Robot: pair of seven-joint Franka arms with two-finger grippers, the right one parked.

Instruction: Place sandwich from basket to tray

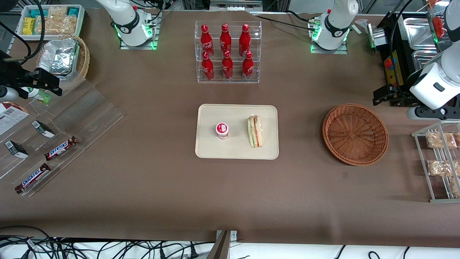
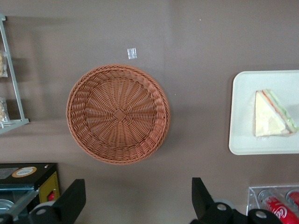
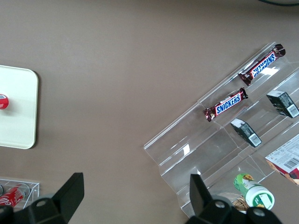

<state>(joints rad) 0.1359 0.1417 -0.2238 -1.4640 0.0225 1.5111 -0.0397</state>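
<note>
The sandwich (image 1: 255, 131) (image 2: 273, 114), a wrapped white-bread wedge with red and green layers, lies on the cream tray (image 1: 237, 151) (image 2: 243, 140), on the part of it nearest the basket. The reddish-brown wicker basket (image 1: 355, 133) (image 2: 118, 113) holds nothing and stands beside the tray toward the working arm's end of the table. My left gripper (image 1: 381, 97) (image 2: 136, 186) hangs high above the table, a little farther from the front camera than the basket. It is open with nothing between its fingers.
A small red-and-white cup (image 1: 222, 130) stands on the tray beside the sandwich. A clear rack of red cola bottles (image 1: 228, 52) stands farther back. A wire rack of wrapped snacks (image 1: 440, 162) and a black box (image 1: 390, 64) flank the basket. Acrylic steps with Snickers bars (image 1: 54, 144) lie toward the parked arm's end.
</note>
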